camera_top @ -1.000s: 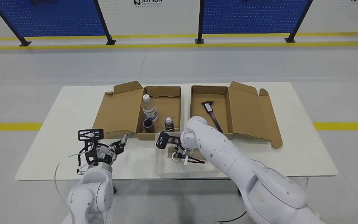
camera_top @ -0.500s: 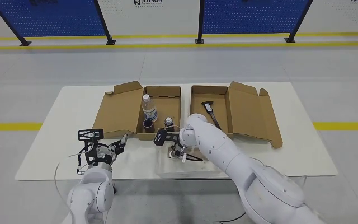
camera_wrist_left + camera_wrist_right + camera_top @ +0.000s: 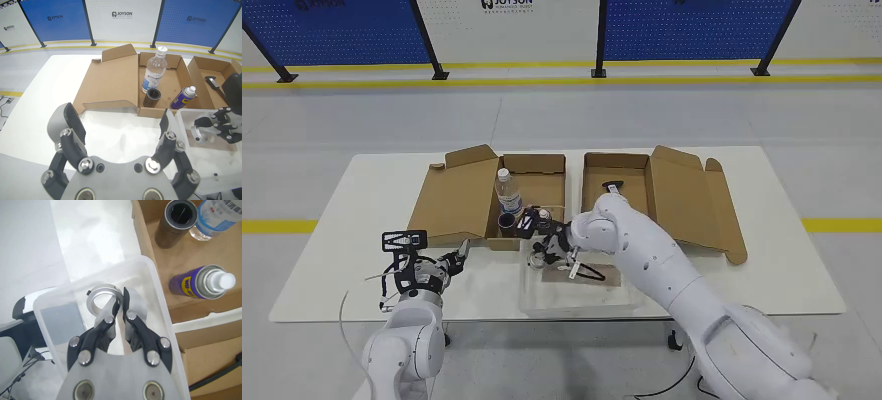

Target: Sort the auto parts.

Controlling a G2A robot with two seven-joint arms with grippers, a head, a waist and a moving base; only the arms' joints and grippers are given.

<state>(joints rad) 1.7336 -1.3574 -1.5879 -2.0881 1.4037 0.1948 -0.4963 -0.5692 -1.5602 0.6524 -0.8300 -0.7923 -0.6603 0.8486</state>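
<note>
White table [image 3: 362,200] is carrying two open boxes and a clear bin [image 3: 160,291] at its front edge. Right fingers [image 3: 126,298] are pinching the rim of a silver ring [image 3: 102,287], and the right gripper [image 3: 121,302] is holding it at the bin's back-left corner. Left fingers [image 3: 73,121] are standing spread wide, gripping nothing, with the left gripper [image 3: 117,111] hovering near the table's front-left edge. A bottle [image 3: 506,190], a black cylinder [image 3: 152,97] and a spray can [image 3: 182,97] are sitting in the left box [image 3: 532,165]. A dark tool [image 3: 212,82] is lying in the right box [image 3: 612,165].
</note>
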